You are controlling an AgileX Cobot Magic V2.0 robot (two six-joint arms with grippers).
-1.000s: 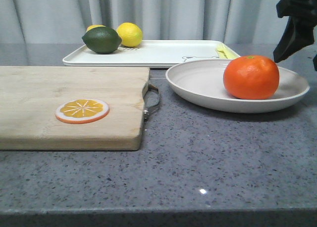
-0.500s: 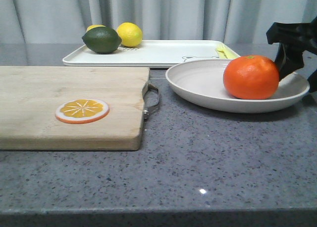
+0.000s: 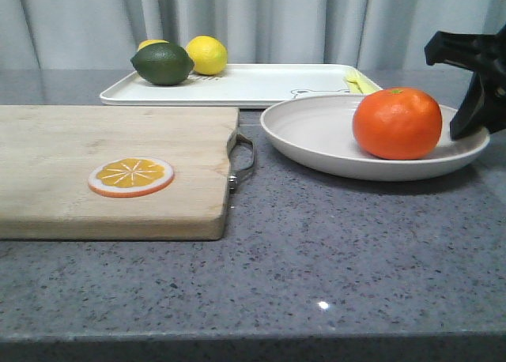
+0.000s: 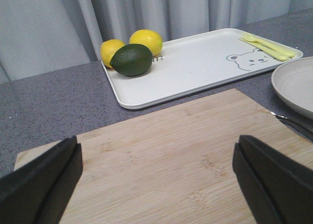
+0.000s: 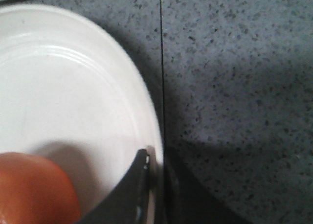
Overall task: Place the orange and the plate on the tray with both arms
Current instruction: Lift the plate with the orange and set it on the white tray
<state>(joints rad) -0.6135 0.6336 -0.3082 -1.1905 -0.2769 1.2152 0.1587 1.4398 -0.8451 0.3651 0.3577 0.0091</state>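
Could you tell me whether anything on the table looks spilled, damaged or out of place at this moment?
Nothing looks spilled or damaged. The orange sits whole in the plate, which rests flat on the countertop in front of the tray. The one oddity is that the right gripper has a finger pressed at the plate's rim.

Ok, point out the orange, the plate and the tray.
orange [image 3: 397, 123], front view, middle of its front skin.
plate [image 3: 316, 133], front view, bare inner floor left of the orange.
tray [image 3: 261, 84], front view, bare middle of its flat surface.
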